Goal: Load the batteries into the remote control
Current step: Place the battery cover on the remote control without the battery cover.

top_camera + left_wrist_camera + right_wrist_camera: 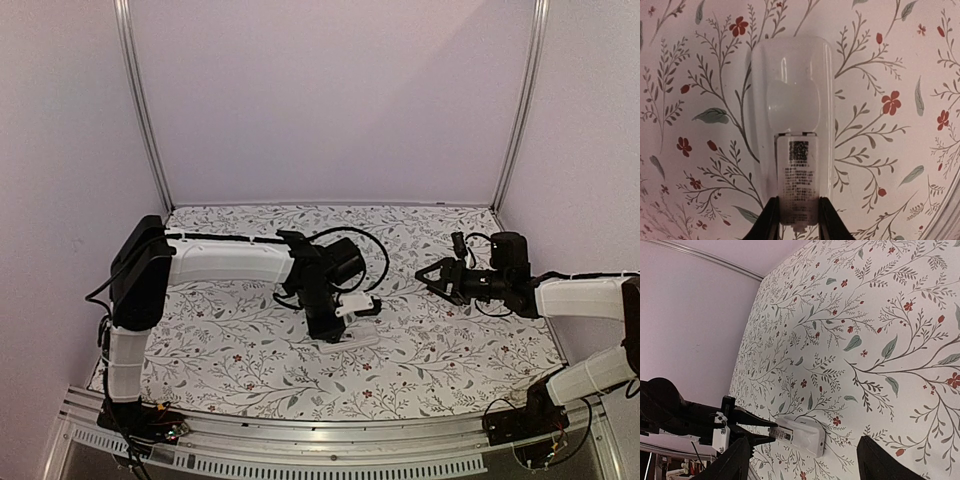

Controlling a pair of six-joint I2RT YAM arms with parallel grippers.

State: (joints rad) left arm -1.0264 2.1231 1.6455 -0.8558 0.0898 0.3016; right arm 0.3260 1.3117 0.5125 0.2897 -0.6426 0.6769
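Your left gripper point(799, 210) is pinching a small labelled piece over the remote control point(792, 100) near the middle of the floral table cover point(230, 350). One dark finger point(771, 222) presses each side of this piece. The remote lies flat on the cover with its back up, and a printed label point(798, 170) with a small square code runs down the held piece. The remote's rounded white end points away from the fingers. From above, the left arm reaches in from the cover's left side and bends down over its middle. Your right gripper point(802, 440) hovers above the right part of the cover with its fingers point(880, 462) spread wide, holding nothing and facing the remote from well apart. No battery can be made out on the cover in any view.
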